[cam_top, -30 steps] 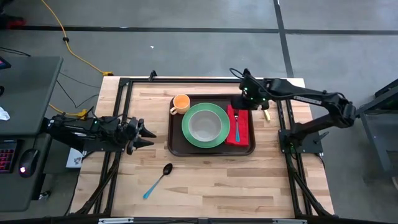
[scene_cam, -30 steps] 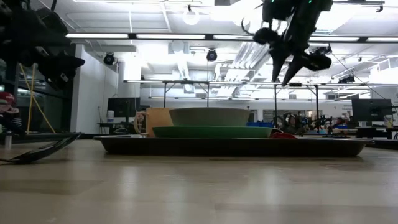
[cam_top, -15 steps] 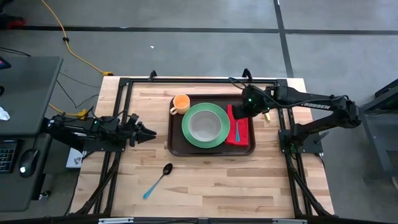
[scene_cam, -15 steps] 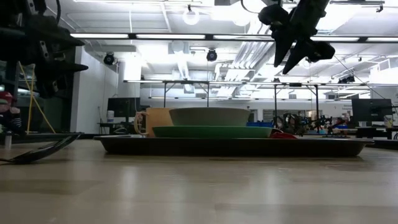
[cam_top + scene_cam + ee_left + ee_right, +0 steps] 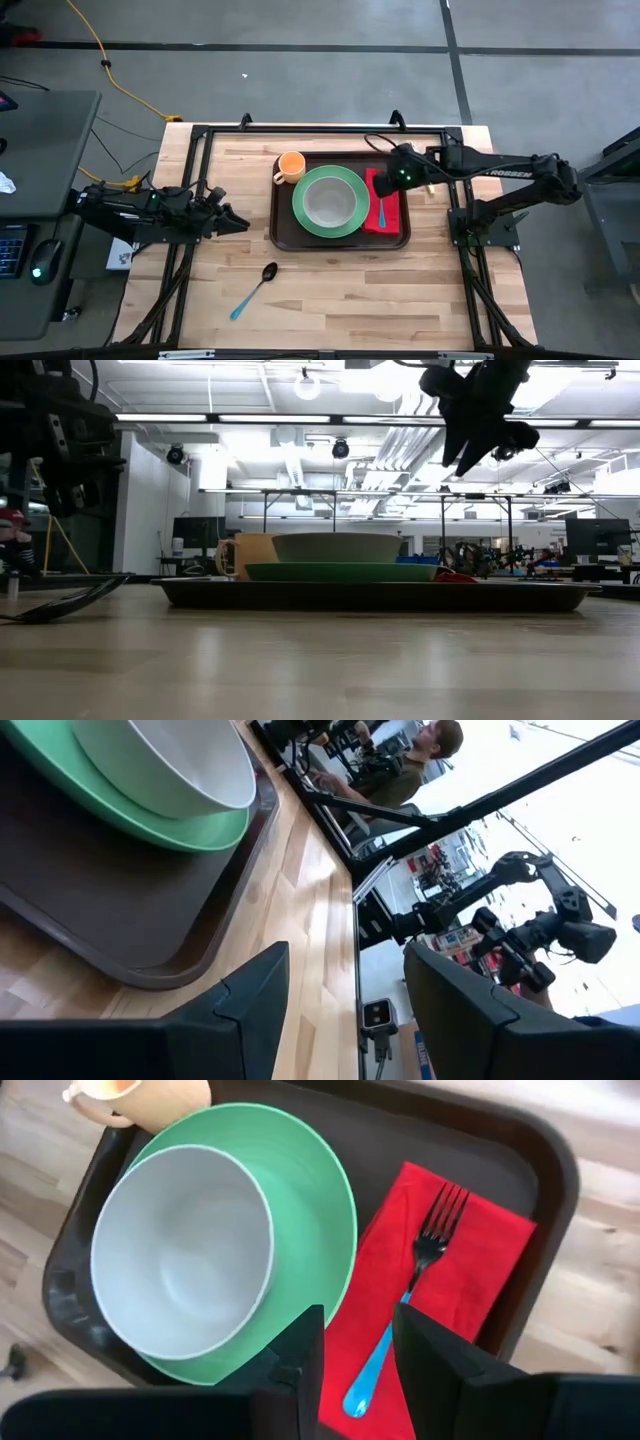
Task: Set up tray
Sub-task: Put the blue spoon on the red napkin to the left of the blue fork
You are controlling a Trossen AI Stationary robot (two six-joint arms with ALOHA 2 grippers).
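Two claws empty | right claw above tray

- green plate: round, holds a pale grey bowl at its centre
- orange mug: just beside the plate's far-left edge, handle toward the left
- red napkin: right of the plate, its left edge tucked under the plate rim
- fork: blue handle, dark tines, lies lengthwise on the napkin
- spoon: blue handle, dark bowl, lies at an angle on the wooden table, well apart from the dishes, toward the front left
- yellow cable: runs across the floor behind the table's left corner
- person: seated in the room behind, seen in the left wrist view
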